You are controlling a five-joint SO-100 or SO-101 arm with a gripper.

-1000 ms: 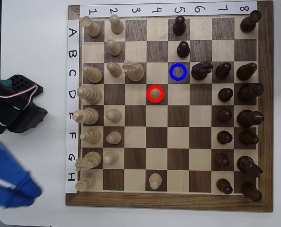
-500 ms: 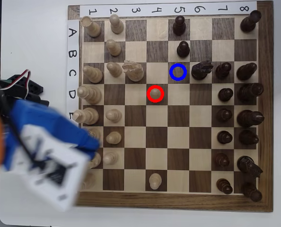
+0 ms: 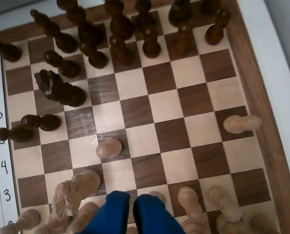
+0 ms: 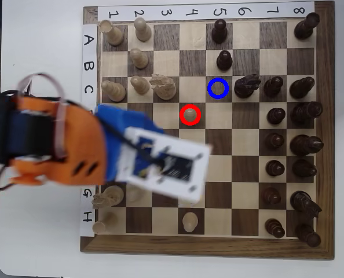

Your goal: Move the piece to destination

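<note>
Wrist view: blue fingers pressed together, empty; pawn stands ahead, apart.

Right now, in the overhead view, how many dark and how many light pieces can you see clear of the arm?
Dark pieces: 16
Light pieces: 10 plainly seen; the arm covers part of the light side, so more may sit under it
Total seen: 26
</note>
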